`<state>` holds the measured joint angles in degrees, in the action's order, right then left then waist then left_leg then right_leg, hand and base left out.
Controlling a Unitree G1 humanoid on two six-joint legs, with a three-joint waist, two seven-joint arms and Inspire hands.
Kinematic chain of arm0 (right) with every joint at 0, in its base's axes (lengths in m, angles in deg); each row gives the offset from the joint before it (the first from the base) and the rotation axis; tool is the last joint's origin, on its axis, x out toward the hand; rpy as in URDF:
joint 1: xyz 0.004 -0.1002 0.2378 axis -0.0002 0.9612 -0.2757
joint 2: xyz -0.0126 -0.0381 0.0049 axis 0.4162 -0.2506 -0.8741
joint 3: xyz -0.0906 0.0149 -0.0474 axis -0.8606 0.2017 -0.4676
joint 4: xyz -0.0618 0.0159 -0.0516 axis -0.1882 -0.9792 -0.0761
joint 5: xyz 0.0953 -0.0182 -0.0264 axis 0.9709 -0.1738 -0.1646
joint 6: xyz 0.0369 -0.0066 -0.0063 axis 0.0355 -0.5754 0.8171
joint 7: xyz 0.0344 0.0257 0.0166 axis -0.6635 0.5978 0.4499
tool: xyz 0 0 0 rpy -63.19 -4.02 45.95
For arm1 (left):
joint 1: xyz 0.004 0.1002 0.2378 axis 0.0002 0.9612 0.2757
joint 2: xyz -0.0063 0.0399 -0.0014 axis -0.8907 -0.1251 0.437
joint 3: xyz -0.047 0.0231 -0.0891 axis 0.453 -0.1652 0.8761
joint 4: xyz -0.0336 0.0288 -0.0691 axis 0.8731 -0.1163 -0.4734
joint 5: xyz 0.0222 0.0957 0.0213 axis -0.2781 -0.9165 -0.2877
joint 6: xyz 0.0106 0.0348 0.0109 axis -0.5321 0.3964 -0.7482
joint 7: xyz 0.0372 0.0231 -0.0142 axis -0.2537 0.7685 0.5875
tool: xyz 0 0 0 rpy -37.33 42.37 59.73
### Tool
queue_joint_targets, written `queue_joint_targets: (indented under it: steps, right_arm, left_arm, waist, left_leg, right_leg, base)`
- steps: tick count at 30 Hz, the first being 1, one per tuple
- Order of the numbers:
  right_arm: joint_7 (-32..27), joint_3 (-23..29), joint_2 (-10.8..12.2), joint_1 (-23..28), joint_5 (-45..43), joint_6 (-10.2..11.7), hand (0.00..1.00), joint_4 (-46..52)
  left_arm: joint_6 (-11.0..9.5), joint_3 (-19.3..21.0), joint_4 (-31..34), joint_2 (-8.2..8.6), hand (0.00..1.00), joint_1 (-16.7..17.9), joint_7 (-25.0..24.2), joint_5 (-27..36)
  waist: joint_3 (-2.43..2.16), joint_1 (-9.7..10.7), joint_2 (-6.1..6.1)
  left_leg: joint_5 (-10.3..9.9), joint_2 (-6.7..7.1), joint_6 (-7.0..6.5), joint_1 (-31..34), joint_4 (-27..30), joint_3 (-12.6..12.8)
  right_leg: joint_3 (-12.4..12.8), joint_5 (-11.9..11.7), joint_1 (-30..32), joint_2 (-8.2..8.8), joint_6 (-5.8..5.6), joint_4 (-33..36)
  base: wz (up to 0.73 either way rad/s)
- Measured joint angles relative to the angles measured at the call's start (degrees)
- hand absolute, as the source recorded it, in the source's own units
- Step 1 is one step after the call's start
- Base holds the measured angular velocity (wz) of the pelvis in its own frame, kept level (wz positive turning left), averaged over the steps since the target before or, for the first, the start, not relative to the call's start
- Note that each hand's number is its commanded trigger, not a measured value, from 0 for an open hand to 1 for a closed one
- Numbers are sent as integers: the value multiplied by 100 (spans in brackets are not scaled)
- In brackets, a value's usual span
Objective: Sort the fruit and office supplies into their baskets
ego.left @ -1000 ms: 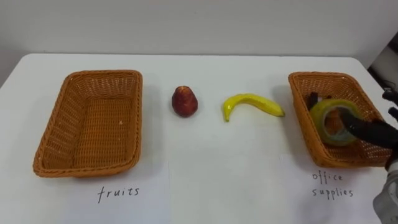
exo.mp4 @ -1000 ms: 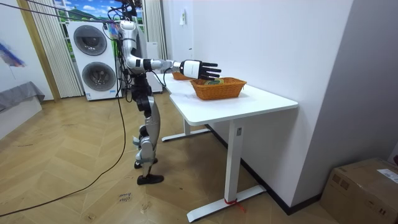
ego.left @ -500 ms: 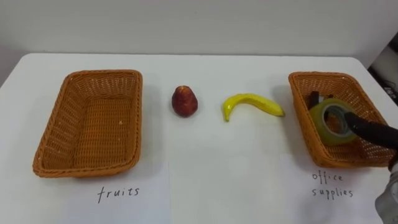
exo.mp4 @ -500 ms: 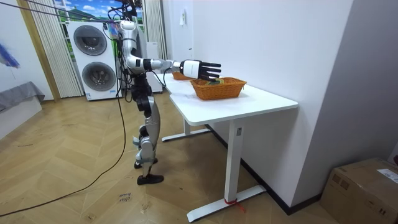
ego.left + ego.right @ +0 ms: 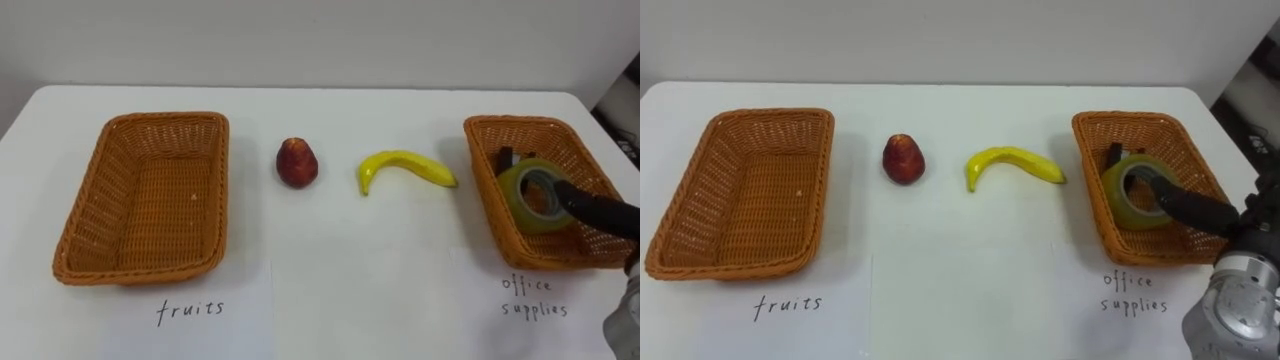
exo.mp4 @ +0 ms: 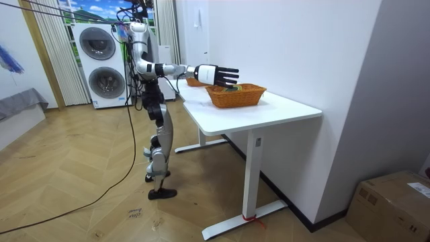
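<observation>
A white desk [image 6: 269, 111] on a white frame stands against a plain white wall [image 6: 289, 47]; the floor [image 6: 80, 202] is herringbone wood; two stacked washing machines [image 6: 97, 64] stand far back beside long curtains [image 6: 46, 54]; a cardboard box [image 6: 393, 202] sits at the room view's right.

Orange-brown woven fruit basket [image 5: 85, 205], matching supplies basket [image 5: 484, 190], red fruit [image 5: 297, 162], yellow banana [image 5: 405, 165], yellow-green tape [image 5: 511, 196], white table [image 5: 320, 265]

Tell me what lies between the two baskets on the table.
A red fruit, nearer the left basket, and a banana, nearer the right basket, lie apart on the table. Both eye views show it.
</observation>
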<state>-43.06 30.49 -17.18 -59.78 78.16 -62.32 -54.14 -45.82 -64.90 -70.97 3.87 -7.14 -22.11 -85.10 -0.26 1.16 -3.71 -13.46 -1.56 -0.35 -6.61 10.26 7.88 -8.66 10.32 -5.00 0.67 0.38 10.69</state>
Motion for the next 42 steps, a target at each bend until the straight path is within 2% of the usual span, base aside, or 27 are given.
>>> queue_joint_targets:
  steps: [5, 12, 14, 17, 21, 24, 27, 31, 35, 38, 42]
  right_arm:
    - [-3, 0, 0, -15, -6, 15, 0, 74]
    - [-5, 16, -24, -118, -3, 24, 0, 849]
    - [-4, 18, -82, -281, -3, 125, 0, 995]
    - [6, 22, -195, -441, -4, 130, 0, 1193]
    - [133, 46, -478, -874, -39, 138, 0, 1526]
    - [292, 50, -535, -912, -61, 145, 0, 1679]
    - [477, 39, -534, -948, -64, 145, 0, 1733]
    - [679, -248, -544, -1267, -81, 144, 0, 1731]
    - [964, -384, -547, -1315, -474, 134, 0, 1698]
    - [1279, -507, -573, -1387, -513, 103, 0, 1272]
    - [1478, -699, -646, -1406, -512, -25, 0, 924]
  left_arm:
    - [-20, -2, -47, 9, 0, -5, -6, -17]
    - [-52, 12, -176, 4, 0, 1, -27, -47]
    - [-76, 13, -176, 0, 0, -5, -27, -49]
    - [-92, 25, -176, -4, 0, -5, -47, -59]
    - [-103, 176, -137, -33, 0, -33, -138, -59]
    - [-119, 235, -170, -56, 0, -33, -137, -58]
    - [-118, 226, -201, -38, 0, -50, -149, -60]
    - [-124, 224, -238, -147, 0, -57, -216, -60]
    - [-89, 236, -231, -161, 0, -48, -243, -186]
    - [-6, 237, -234, -160, 0, -33, -255, -240]
    - [25, 239, -232, -176, 0, -28, -257, -240]
  waist:
    - [-1, -9, 1]
    - [25, -10, -40]
    - [22, -18, -75]
    - [19, -7, -119]
    - [7, -5, -191]
    - [14, -20, -287]
    - [-2, -133, -322]
    - [4, -228, -319]
    - [20, -407, -317]
    - [48, -580, -381]
    - [43, -650, -474]
  left_leg:
    - [0, 1, 0, -3, 2, 1]
    - [0, 7, 0, -3, 6, -15]
    - [0, 7, 0, 0, 8, -15]
    - [0, 7, 0, 21, 10, -20]
    - [0, 7, 0, 45, 4, -36]
    - [0, 6, 0, 53, 0, -66]
    - [-1, 12, -1, 54, 6, -64]
    - [-1, 4, -1, 66, 19, -125]
    - [-1, 6, -1, 103, 38, -184]
    - [-1, 12, 0, 122, 26, -200]
    - [-1, 15, -1, 188, 52, -253]
  right_leg:
    - [-8, 0, -3, -1, 0, 2]
    - [-11, 2, 5, 4, -2, 5]
    - [-22, 3, 2, 5, -2, 3]
    - [-26, 4, 15, 6, -3, 8]
    - [-41, 8, 25, 6, -4, 0]
    - [-80, 11, 17, 6, -6, -3]
    - [-94, 9, 12, 18, -9, 15]
    - [-212, 9, -6, 24, -8, 12]
    - [-267, 10, -1, 29, -8, 16]
    - [-270, 9, 1, 31, -8, 15]
    - [-309, 9, 20, 35, -8, 9]
  base:
    - [0]
    - [0]
    - [0]
    - [0]
    - [1]
    - [6]
    - [0]
    - [7]
    - [8]
    - [2]
    - [6]
